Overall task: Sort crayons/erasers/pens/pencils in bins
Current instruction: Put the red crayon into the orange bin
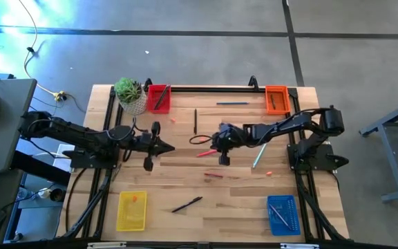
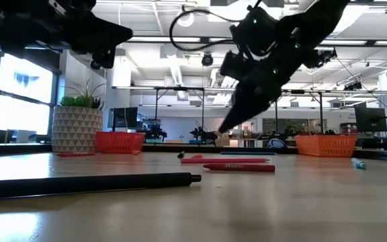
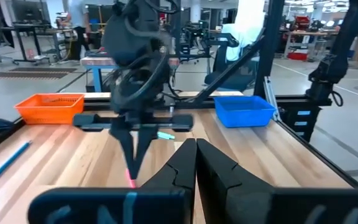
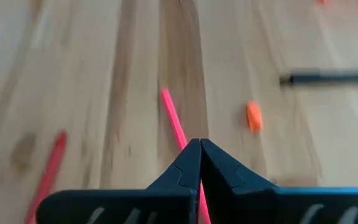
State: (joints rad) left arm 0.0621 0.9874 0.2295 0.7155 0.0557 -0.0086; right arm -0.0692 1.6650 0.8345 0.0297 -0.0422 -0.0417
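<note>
**Four bins at the corners, crayons loose on the wood**

We see four small mesh bins standing upright at the table's corners: the red bin [image 1: 159,97] beside a potted plant, the orange bin [image 1: 276,99] at the other far corner, the yellow bin [image 1: 132,210] and the blue bin [image 1: 282,214] at the near edge. Each holds at least one item. A short orange eraser [image 1: 269,172] lies flat on bare wood, another lies near a thin pink stick.
</note>
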